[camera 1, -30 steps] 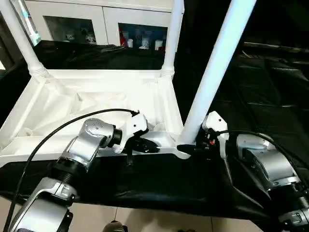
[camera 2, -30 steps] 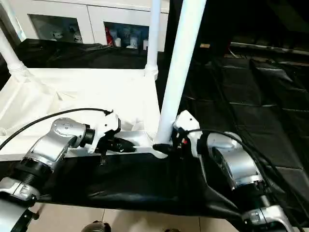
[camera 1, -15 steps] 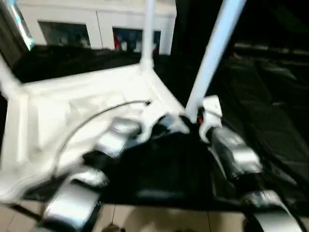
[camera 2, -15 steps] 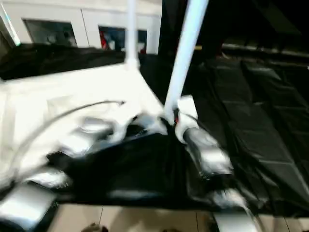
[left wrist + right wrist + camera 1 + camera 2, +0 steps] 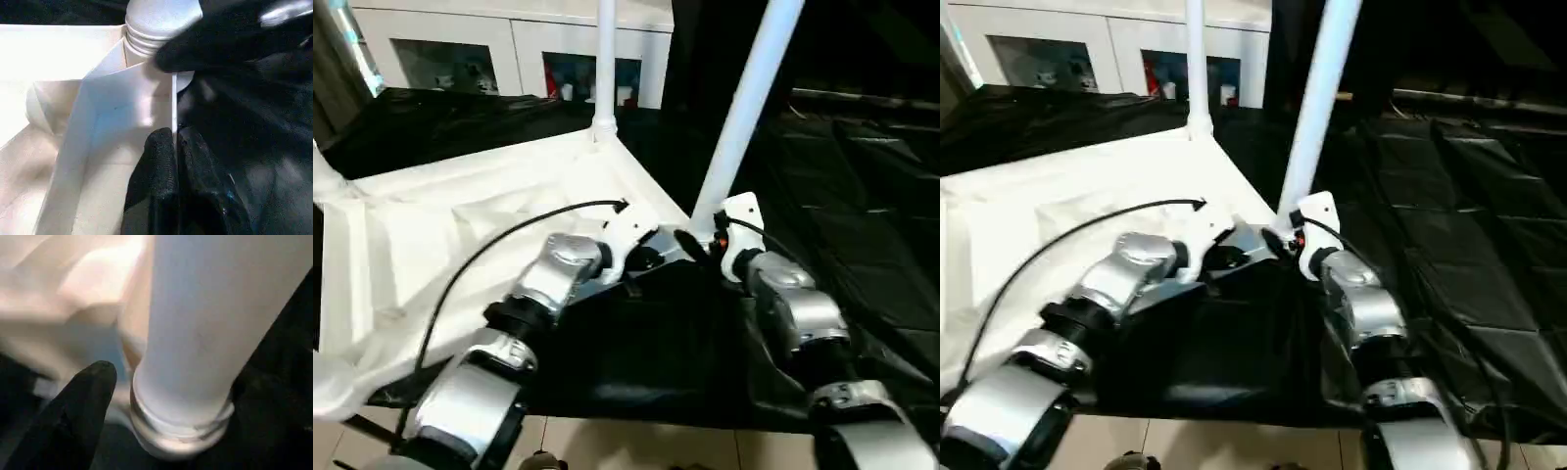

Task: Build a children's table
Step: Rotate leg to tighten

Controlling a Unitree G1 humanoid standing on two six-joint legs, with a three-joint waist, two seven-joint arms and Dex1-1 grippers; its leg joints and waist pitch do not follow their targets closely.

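Left gripper (image 5: pixel 176 147): jaws clenched on the thin side wall of the tabletop (image 5: pixel 460 225), one finger each side of the rim, just short of the near corner socket. Right gripper (image 5: pixel 697 245): jaws spread around the foot of the near leg (image 5: pixel 195 333), one black finger (image 5: pixel 78 406) beside the tube, the other side dark and hard to read; whether they touch the leg I cannot tell.

Beyond the jaws: the near leg rises steeply from the corner socket between the two grippers. Its ringed collar sits at the socket mouth; how deep it is seated cannot be judged. Further off, another leg (image 5: pixel 605 69) stands upright in the far corner. The tabletop lies underside up, skewed on the black-draped surface (image 5: pixel 862 215), the held corner at the right.

Judgement on the step, seating this leg: keep the rim pinch firm so the tabletop cannot slide or rotate; take the leg low, close to the collar; push straight along the socket axis. A tilted push would likely jam it.
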